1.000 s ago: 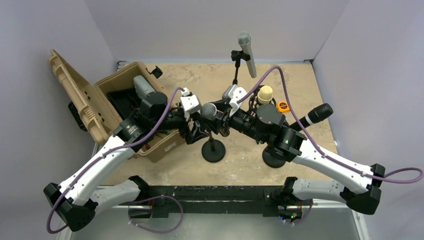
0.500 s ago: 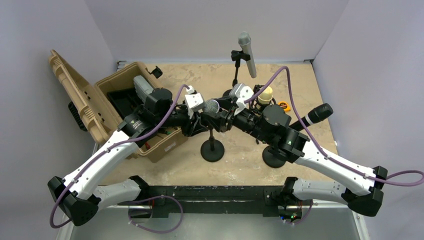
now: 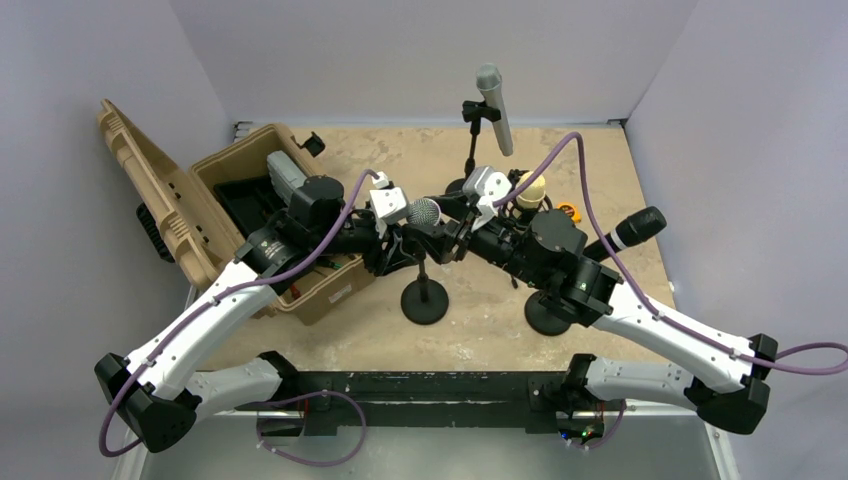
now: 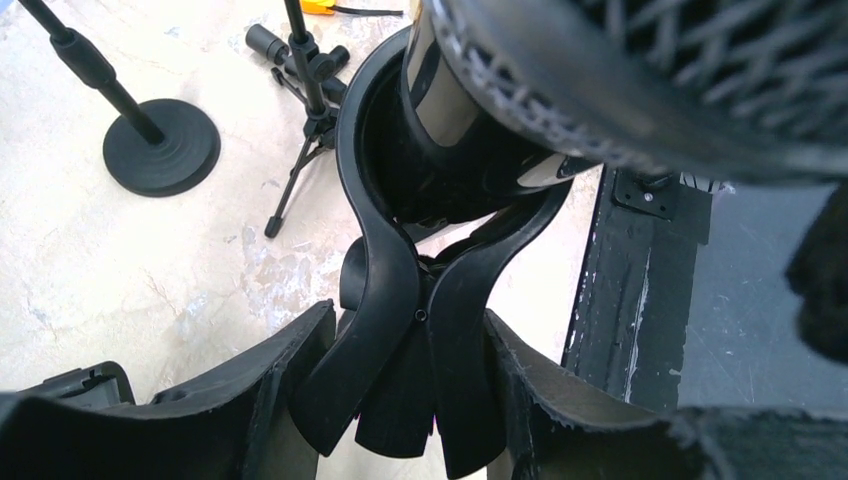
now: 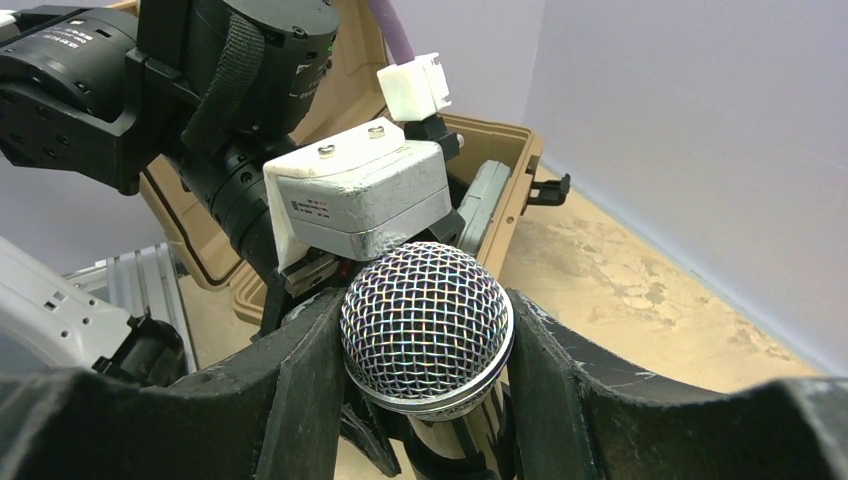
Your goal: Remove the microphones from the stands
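The microphone (image 3: 423, 212) has a silver mesh head and sits in the black spring clip of a short stand with a round base (image 3: 427, 300). My left gripper (image 3: 395, 245) comes from the left and is shut on the clip's two handles (image 4: 400, 330), with its fingers (image 4: 270, 400) pressing on both sides. The clip's jaws still curve around the microphone's body (image 4: 450, 110). My right gripper (image 3: 442, 230) comes from the right and is shut on the mesh head (image 5: 427, 322), with both pads touching it.
An open tan case (image 3: 250, 215) stands left of the stand. A grey microphone on a round-based stand stands behind. A yellow-headed microphone (image 3: 530, 188), a black one (image 3: 628, 232) and an orange tape measure (image 3: 566, 211) are to the right.
Both grippers and the microphone head have shifted slightly to the right, and the right gripper has risen a little. My left gripper has closed on the clip's handles; my right grip is unchanged.
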{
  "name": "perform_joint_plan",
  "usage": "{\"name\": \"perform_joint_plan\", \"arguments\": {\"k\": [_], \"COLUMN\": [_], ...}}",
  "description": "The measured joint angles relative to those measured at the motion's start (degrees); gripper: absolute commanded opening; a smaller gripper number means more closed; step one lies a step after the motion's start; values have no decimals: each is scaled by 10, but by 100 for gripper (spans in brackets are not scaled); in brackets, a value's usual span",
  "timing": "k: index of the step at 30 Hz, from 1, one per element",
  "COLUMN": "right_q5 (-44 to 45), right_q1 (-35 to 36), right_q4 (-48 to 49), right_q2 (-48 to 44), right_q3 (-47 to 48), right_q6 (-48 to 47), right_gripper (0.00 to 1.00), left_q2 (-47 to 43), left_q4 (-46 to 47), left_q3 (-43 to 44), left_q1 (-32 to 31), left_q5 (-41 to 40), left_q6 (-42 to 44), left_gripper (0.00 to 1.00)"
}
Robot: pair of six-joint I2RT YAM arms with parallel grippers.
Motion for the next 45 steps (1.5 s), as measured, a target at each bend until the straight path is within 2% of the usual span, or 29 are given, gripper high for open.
{"name": "perform_joint_plan", "arguments": {"k": [17,18,19,20,21,22,26,27,28,35,41,45], "right_q5": [1,1,2,2,2,2,3,2,2,2,1,0], "right_q1": [4,4,4,4,4,4,4,4,3,2,2,2], "right_q4": [23,21,22,21,21,22,26,30,35,61,62,64], "right_q2": [-13,-15,-16,-17,-18,-18,-18,-18,-18,-23,-22,-21], "right_q3": [-1,-1,-2,-2,-2,-2,-4,-4,-4,-4,-4,-5], "right_q6": [16,17,17,17,17,17,17,17,16,15,15,15], "right_gripper": [0,0,0,0,0,0,0,0,0,0,0,0], "left_q2": [-31,-31,-31,-31,-31,-32,-36,-37,-39,-46,-71,-82], "left_q4": [17,19,21,24,25,28,31,30,29,28,56,99], "left_q3": [-10,-10,-10,-10,-10,-11,-15,-17,-21,-42,-52,-60], "left_q1": [-1,-1,-2,-2,-2,-2,-2,-1,-1,2,30,49], "left_q5": [4,4,4,3,2,-2,-19,-24,-30,-38,-25,12], "left_q6": [10,10,10,9,8,4,-15,-19,-22,-36,-57,-76], "left_gripper": [0,6,16,36,48,54,62,70,73,82,79,79]}}
